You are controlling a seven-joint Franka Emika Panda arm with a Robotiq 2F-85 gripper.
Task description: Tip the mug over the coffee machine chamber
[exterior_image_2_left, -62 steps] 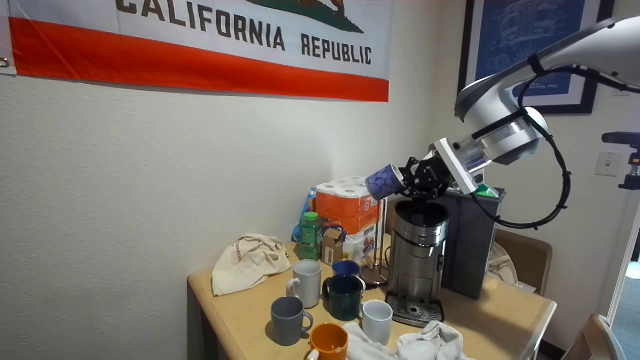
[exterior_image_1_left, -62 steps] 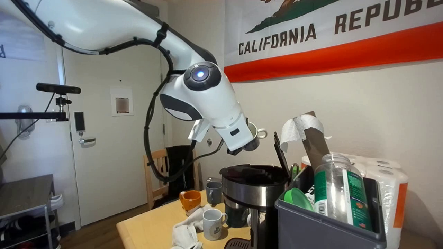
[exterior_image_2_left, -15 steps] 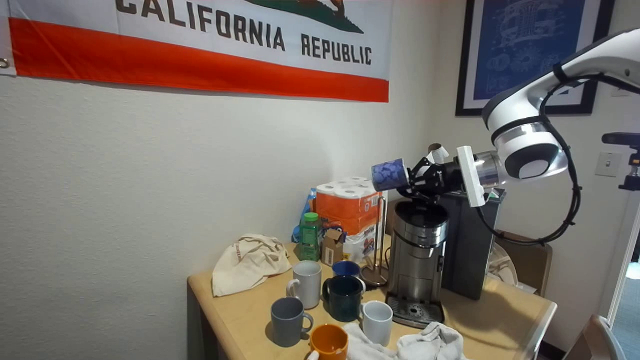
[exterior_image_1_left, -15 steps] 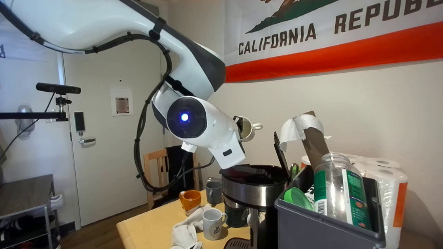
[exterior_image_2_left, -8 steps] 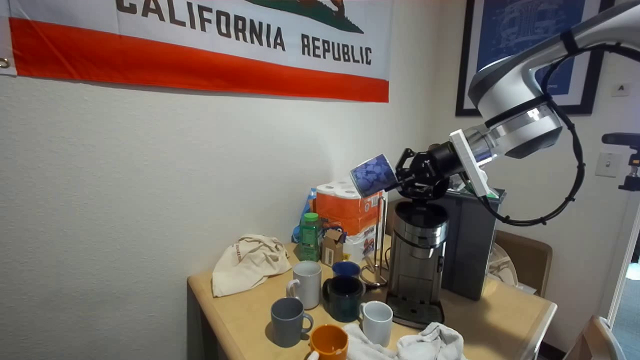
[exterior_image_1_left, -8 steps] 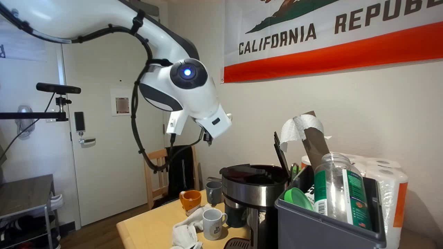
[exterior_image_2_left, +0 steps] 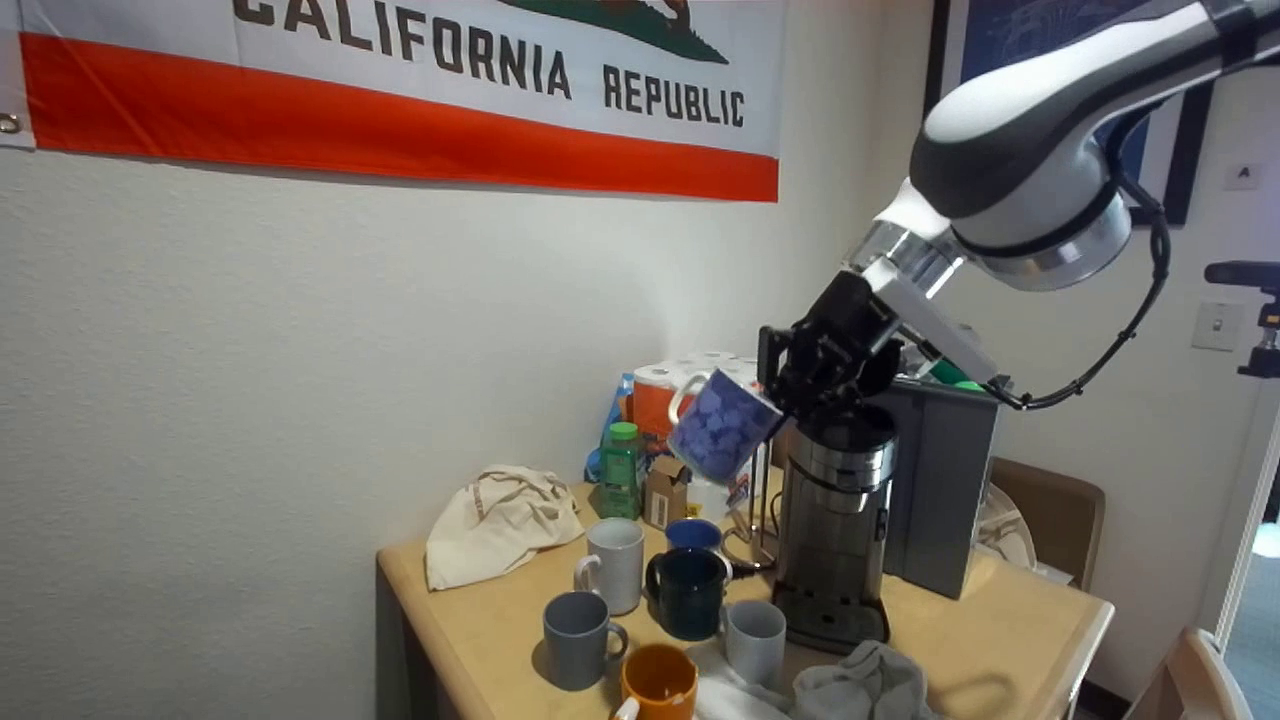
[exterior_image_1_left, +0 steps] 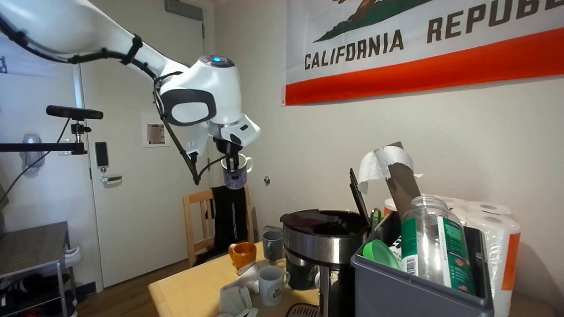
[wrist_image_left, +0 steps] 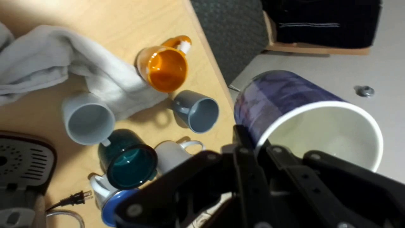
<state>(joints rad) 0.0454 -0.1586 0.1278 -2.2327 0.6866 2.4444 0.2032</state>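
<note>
The mug, blue-purple patterned with a white rim and pale inside, is held in the air in both exterior views (exterior_image_1_left: 236, 179) (exterior_image_2_left: 720, 428) and the wrist view (wrist_image_left: 284, 91). My gripper (wrist_image_left: 253, 142) is shut on its wall at the rim, one finger inside and one outside. The gripper also shows in both exterior views (exterior_image_1_left: 233, 165) (exterior_image_2_left: 778, 398). The mug is near upright in an exterior view, leaning with its opening towards the gripper. The coffee machine chamber (exterior_image_1_left: 339, 223) is off to the mug's side and lower; its dark well also shows behind the gripper (exterior_image_2_left: 852, 430).
Below stand a grey mug (wrist_image_left: 202, 114), orange mug (wrist_image_left: 166, 69), white cup (wrist_image_left: 90, 120), dark green mug (wrist_image_left: 131, 164), tall white mug (exterior_image_2_left: 612, 565) and blue mug (exterior_image_2_left: 692, 535). A cloth (wrist_image_left: 104, 79) lies beside them. A grey bin (exterior_image_1_left: 418, 290) with a jar stands beside the machine.
The arm has carried the mug sideways, away from above the coffee machine. The mug has turned from lying on its side to nearly upright. The gripper has kept its hold.
</note>
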